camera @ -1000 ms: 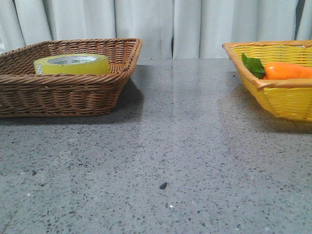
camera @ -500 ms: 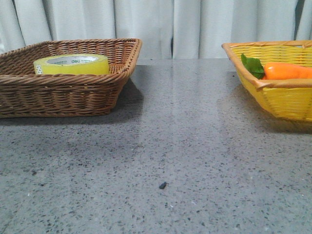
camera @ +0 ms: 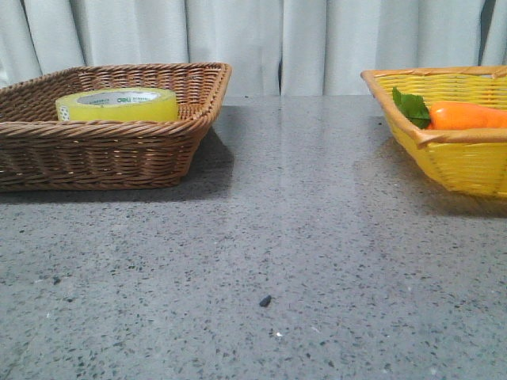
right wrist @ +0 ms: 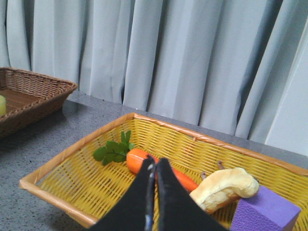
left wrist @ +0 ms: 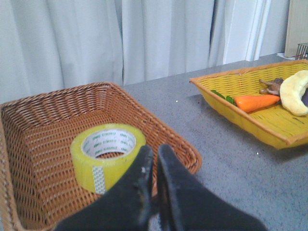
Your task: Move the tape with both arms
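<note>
1. Your bench (camera: 301, 237) is grey speckled stone, with pale curtains (camera: 261, 39) hanging behind it.
2. On your left sits the brown basket (camera: 119, 150); in the left wrist view its woven wall rises on all sides of the floor.
3. On your right sits the yellow basket (camera: 451, 158), well apart from the brown one, with bare bench between them.
4. The left claw (left wrist: 155, 156) shows only in its wrist view: the two black fingers are pressed nearly together with a thin gap, holding nothing, and they hover over the brown basket's near rim.
5. The right claw (right wrist: 155, 166) is likewise closed to a slit and empty, hanging above the yellow basket.
6. The tape (camera: 117, 104) lies flat on the floor of the brown basket, hole upward, its white core showing green print; neither claw touches it.
7. In the yellow basket you have a carrot (right wrist: 144, 163) with green leaves, a pale banana (right wrist: 226, 187) beside it, and a purple block (right wrist: 267, 211) next to the banana.
</note>
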Robot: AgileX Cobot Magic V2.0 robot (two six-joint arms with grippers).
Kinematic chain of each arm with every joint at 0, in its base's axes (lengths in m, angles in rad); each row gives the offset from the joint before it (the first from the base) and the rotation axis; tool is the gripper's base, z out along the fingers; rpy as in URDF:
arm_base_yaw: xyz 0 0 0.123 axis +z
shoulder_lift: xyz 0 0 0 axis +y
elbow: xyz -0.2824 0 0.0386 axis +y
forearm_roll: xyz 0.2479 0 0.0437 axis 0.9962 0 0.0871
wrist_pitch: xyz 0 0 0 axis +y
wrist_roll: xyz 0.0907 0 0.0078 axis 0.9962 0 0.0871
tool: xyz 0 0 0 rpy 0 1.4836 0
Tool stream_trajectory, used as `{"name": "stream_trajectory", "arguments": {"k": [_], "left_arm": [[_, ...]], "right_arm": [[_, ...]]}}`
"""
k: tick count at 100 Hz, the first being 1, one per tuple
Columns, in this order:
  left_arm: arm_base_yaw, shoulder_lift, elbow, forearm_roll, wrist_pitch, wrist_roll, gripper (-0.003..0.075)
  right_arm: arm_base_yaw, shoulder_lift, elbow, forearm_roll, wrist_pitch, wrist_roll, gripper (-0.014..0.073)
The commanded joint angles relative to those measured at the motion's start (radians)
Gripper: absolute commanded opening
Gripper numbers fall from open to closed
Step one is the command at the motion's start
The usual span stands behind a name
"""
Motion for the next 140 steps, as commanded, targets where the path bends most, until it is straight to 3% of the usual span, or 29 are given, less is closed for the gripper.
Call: {"name": "stream_trajectory", "arguments": {"k": [1, 20, 73, 89, 101, 113, 120, 140], "left_arm": [[0.002, -0.065, 0.030, -0.025, -0.085, -0.002, -0.0021], [0.002, -0.154, 0.086, -0.025, -0.083, -0.002, -0.0021], [0.002, -0.150, 0.139, -0.025, -0.085, -0.002, -0.0021], [0.019, -0.194, 0.236, 0.036, -0.243, -0.006, -0.0021], [0.058, -0.311, 0.375, 0.237, -0.424, -0.211, -0.0021], [0.116, -0.403, 0.515, 0.514, -0.562, -0.587, -0.0021], [0.156, -0.440, 0.506, 0.611, -0.422, -0.704, -0.0021], [0.245, -0.443, 0.513, 0.685, -0.172, -0.711, -0.0021]], "right_arm": [[-0.002, -0.009, -0.020, -0.051, -0.054, 0.000, -0.0059], [-0.002, -0.009, -0.020, -0.051, -0.053, 0.000, -0.0059], [-0.002, -0.009, -0.020, -0.051, -0.053, 0.000, -0.0059], [-0.002, -0.009, -0.020, -0.051, -0.053, 0.000, -0.0059], [-0.002, -0.009, -0.020, -0.051, -0.053, 0.000, -0.0059], [-0.002, -0.009, -0.020, -0.051, -0.053, 0.000, -0.0059], [-0.002, -0.009, -0.020, -0.051, -0.053, 0.000, -0.0059], [-0.002, -0.009, -0.020, -0.051, -0.053, 0.000, -0.0059]]}}
